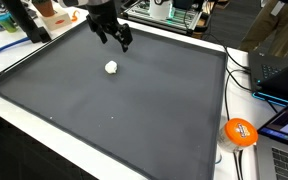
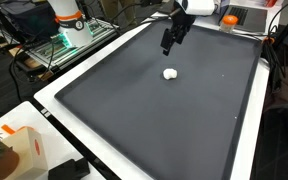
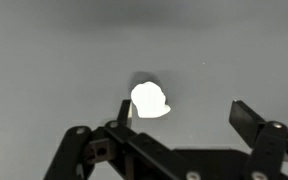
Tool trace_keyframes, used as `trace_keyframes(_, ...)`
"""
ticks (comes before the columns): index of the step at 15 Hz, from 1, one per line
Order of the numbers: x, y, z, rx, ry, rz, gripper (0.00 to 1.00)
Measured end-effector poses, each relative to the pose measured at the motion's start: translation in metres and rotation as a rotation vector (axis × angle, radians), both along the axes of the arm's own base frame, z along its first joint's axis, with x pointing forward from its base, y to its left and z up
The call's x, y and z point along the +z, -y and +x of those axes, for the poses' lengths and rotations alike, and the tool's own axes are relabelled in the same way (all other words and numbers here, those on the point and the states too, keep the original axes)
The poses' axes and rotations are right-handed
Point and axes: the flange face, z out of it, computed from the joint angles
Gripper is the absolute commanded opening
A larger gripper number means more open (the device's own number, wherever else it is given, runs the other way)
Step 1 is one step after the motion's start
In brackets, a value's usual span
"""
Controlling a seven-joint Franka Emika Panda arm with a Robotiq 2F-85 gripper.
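Small white crumpled lump (image 1: 111,68), material not certain, lies alone on the dark grey flat mat (image 1: 134,120), in the part nearer the arm, with nothing touching it. The black two-finger gripper (image 1: 119,42) hangs above it and apart from it, jaws spread wide, holding nothing. In the wrist view the lump sits off centre, close to one finger (image 3: 125,115). Judgement: a straight descent risks that finger landing on the lump or nudging it aside; if light, it could skid as the jaws close. A clear jar with an orange lid (image 1: 240,132) rests off the mat, well apart.
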Motion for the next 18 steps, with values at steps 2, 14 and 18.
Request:
trace_keyframes(2,-0.010,-0.006,-0.001,-0.050,-0.012,-0.033,0.88)
trace_keyframes(14,-0.072,-0.014,0.030,-0.239,-0.024,-0.202,0.61)
trace_keyframes(18,-0.085,-0.011,0.040,-0.265,-0.033,-0.227,0.41)
